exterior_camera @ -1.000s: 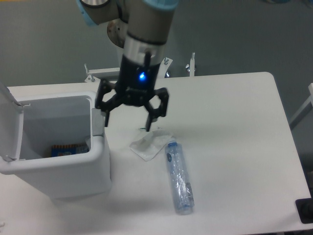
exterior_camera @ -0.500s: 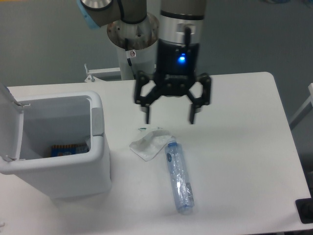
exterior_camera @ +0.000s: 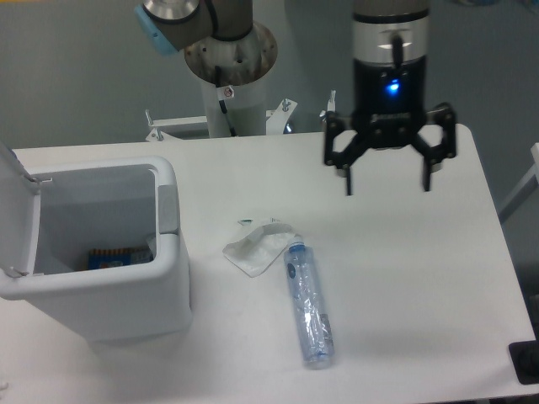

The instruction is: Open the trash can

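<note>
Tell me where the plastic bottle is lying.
The plastic bottle lies on the table, centre-front, right of the open trash can, its cap end touching the crumpled wrapper.

Robotics lab: arm pedestal bolted behind plain white table (grey floor beyond).

We see the arm reaching down from the far side, wrist tilted, blue light lit on it. Gripper hangs right of centre, pointing down at a slant, fingers spread wide, nothing between them.
</note>
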`<move>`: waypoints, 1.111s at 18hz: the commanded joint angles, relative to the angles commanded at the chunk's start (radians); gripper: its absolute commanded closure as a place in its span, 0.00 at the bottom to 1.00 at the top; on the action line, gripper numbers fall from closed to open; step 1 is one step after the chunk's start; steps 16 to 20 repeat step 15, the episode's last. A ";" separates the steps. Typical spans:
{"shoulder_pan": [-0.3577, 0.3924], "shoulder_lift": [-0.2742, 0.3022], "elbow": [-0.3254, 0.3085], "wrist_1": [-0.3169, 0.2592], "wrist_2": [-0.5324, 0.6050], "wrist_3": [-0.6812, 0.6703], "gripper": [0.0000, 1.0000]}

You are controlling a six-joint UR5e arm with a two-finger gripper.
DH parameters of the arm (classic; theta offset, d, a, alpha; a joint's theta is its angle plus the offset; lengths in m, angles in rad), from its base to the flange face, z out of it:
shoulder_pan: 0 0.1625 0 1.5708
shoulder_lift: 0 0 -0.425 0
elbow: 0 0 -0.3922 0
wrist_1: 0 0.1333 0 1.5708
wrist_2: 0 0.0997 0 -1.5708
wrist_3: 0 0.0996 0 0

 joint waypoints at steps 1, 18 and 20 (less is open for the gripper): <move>0.018 0.000 -0.002 -0.015 0.015 0.067 0.00; 0.161 0.005 -0.038 -0.069 0.080 0.502 0.00; 0.161 0.005 -0.038 -0.069 0.080 0.502 0.00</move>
